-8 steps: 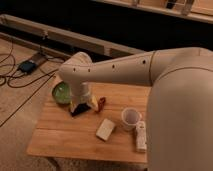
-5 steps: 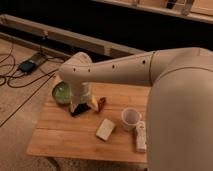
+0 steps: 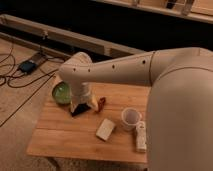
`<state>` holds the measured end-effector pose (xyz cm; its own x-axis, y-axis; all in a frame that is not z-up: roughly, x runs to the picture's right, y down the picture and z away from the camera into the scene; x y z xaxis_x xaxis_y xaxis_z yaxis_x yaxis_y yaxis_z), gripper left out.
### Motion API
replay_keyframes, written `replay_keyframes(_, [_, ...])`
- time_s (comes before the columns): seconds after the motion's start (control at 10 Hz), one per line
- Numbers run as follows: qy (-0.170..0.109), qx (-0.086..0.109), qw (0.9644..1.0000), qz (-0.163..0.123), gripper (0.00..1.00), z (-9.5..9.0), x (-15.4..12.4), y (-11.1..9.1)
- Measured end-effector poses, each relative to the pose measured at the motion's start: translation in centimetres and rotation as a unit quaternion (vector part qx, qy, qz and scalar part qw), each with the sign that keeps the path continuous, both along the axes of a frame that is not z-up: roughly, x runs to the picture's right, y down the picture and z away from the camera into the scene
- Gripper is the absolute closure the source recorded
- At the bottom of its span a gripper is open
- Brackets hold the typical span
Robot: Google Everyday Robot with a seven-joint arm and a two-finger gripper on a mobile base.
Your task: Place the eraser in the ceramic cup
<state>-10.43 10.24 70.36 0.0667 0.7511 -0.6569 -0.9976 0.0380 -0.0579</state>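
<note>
We're early in the task: the eraser (image 3: 78, 109) is not in the ceramic cup (image 3: 131, 118) yet. The end effector (image 3: 82, 103) is high over the far picture-left part of the desk (image 3: 65, 142), above the eraser. It sits just beside the green bowl (image 3: 62, 93), with a small red-orange object (image 3: 101, 102) near on the other side. We can't tell if the end effector is apart or clamped on the eraser, or if the eraser is off the wood. The cup stands upright, well apart toward picture-right, with nothing dark showing inside. We can't make out anything in the bowl. Left to do, by our reckoning: lower, close on the eraser and lift, so far as that isn't done already, then carry past the beige block (image 3: 105, 129), release over the cup.
</note>
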Motion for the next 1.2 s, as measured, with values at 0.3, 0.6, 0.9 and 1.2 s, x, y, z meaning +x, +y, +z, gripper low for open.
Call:
replay_keyframes(0.3, [0.0,0.0,1.0,0.0,0.28,0.0,0.0,0.0])
replay_keyframes(0.6, [0.0,0.0,1.0,0.0,0.28,0.0,0.0,0.0])
replay_keyframes(0.9, [0.0,0.004,1.0,0.002,0.28,2.7,0.1,-0.3])
replay_keyframes(1.2, [-0.002,0.005,0.9999,0.01,0.28,5.6,0.5,-1.5])
